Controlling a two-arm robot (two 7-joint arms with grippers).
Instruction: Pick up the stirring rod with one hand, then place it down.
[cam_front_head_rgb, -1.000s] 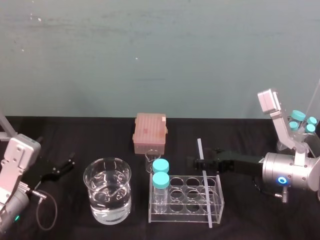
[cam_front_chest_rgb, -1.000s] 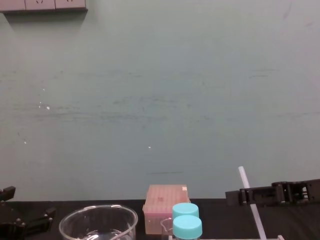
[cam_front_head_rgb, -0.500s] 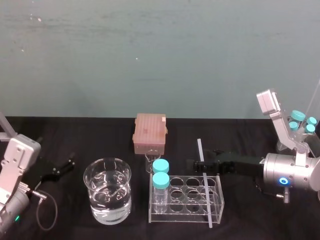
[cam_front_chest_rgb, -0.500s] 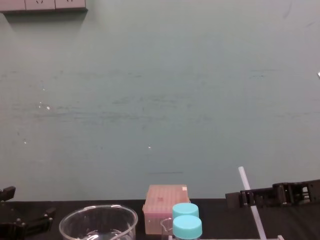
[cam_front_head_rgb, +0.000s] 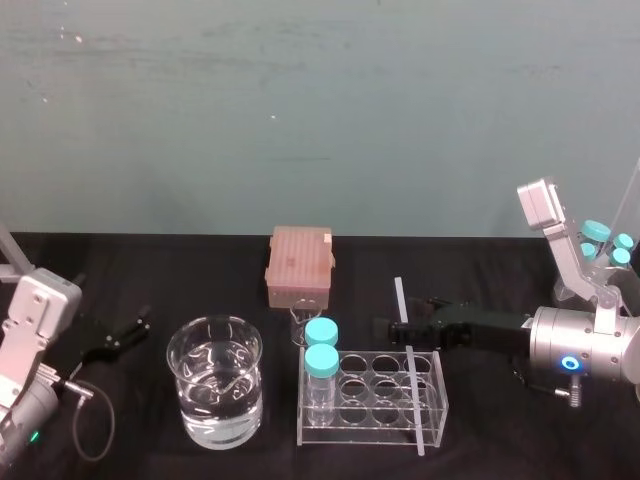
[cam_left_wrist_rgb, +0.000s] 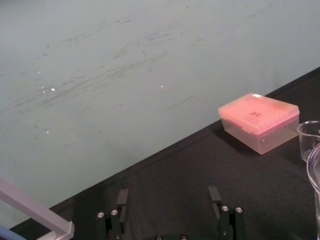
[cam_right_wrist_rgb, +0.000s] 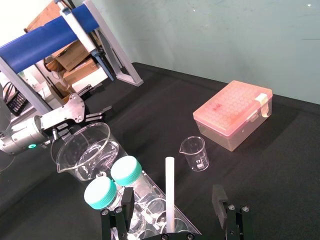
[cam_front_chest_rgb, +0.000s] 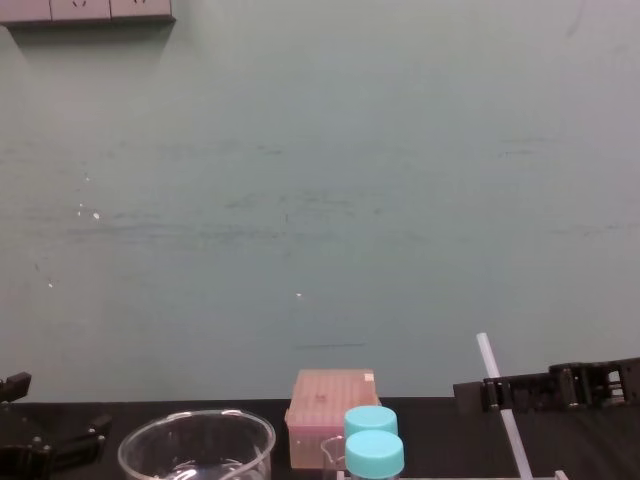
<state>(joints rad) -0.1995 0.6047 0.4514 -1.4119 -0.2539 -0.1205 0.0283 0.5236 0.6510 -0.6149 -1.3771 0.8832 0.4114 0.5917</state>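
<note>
large beaker (cam_front_head_rgb: 215, 395): lower left of centre in the head view, clear glass with water in it, close to the camera.
rack (cam_front_head_rgb: 440, 408): clear, lower centre of the head view, just right of the large beaker; two teal-capped bottles (cam_front_head_rgb: 321, 347) stand in its left column.
stirring rod (cam_front_head_rgb: 409, 370): thin and white, standing tilted at the rack's right side, lower end at the rack's near edge, top well above the bottles; it is at the lower right of the chest view.
right gripper (cam_front_head_rgb: 405, 323): reaches in from the right edge to the rod's upper half; its fingers are spread, one on each side of the rod, and the right wrist view shows a gap on both sides.
left gripper (cam_front_head_rgb: 122, 335): lower left of the head view, low over the black table (cam_front_head_rgb: 500, 262), fingers apart and holding nothing, well apart from the rod.
small beaker (cam_front_head_rgb: 303, 322): just behind the bottles.
pink box (cam_front_head_rgb: 299, 263): centre, farthest back, near the wall.
</note>
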